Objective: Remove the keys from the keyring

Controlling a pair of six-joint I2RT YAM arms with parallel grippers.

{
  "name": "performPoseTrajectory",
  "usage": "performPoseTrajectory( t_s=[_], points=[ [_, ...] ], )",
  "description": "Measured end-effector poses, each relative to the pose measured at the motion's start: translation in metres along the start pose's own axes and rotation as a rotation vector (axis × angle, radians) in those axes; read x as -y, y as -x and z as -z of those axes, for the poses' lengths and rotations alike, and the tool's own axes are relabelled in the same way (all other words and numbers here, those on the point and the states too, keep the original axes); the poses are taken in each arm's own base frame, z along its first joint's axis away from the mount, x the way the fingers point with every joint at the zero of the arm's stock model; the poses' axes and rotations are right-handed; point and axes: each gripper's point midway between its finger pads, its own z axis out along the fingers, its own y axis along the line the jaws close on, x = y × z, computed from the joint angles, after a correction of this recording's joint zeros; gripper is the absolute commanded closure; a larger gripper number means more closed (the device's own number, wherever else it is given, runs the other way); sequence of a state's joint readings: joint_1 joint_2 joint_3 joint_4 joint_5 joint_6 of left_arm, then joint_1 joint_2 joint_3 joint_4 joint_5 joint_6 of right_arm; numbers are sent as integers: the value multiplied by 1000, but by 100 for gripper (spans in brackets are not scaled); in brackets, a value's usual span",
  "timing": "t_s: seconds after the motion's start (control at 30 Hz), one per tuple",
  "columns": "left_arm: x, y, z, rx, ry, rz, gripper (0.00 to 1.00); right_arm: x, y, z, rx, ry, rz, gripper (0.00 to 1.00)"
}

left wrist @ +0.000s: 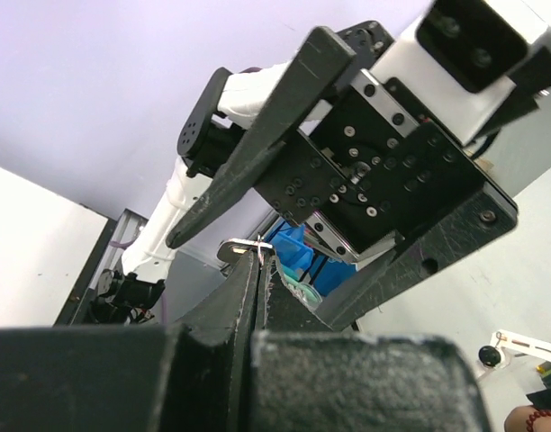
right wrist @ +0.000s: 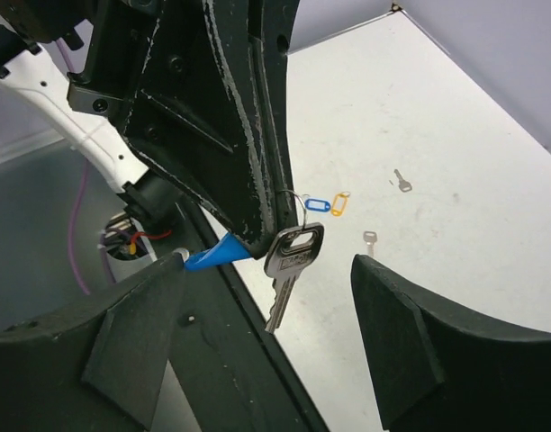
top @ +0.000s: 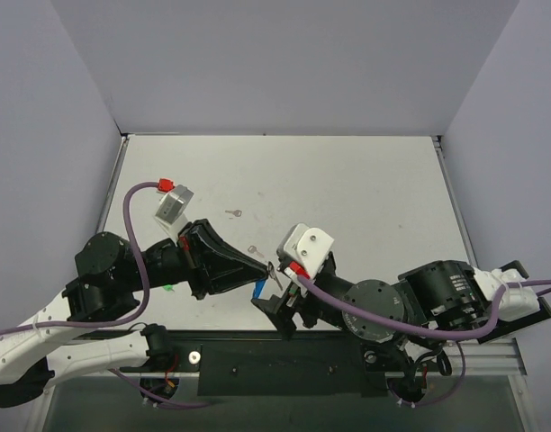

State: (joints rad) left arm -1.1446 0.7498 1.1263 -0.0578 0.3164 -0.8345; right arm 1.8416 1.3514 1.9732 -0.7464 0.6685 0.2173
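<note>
Left end effector [top: 267, 267] clamps keyring [right wrist: 298, 200]; silver key [right wrist: 292, 257] dangles at its 6 o'clock. Right end effector [right wrist: 268, 279] gapes empty, flanking key; next: pinch it, thread off ring.

Two loose keys [top: 233, 213] lie on the table [top: 374, 180].
</note>
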Motion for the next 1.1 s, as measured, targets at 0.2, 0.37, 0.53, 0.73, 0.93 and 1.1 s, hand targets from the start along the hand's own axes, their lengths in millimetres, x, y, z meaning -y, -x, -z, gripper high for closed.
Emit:
performPoseTrajectory(
  t_s=[0.2, 0.37, 0.53, 0.73, 0.93, 1.1],
  points=[
    [-6, 1, -2, 12, 28, 3, 100, 4, 0, 0, -6, -57, 72, 49],
    [-9, 3, -2, 21, 41, 3, 100, 8, 0, 1, -6, -77, 93, 55],
    [-10, -1, -1, 5, 44, 8, 100, 19, -1, 5, -11, -124, 126, 55],
    [-4, -2, 0, -9, 23, 6, 100, 30, -2, 7, -16, -172, 148, 55],
    [-4, -3, -1, -17, 19, 8, 100, 36, 0, 10, -8, -194, 148, 55],
    [-8, -6, -5, -29, 26, 14, 100, 35, 0, 9, -10, -193, 157, 55]
  ],
)
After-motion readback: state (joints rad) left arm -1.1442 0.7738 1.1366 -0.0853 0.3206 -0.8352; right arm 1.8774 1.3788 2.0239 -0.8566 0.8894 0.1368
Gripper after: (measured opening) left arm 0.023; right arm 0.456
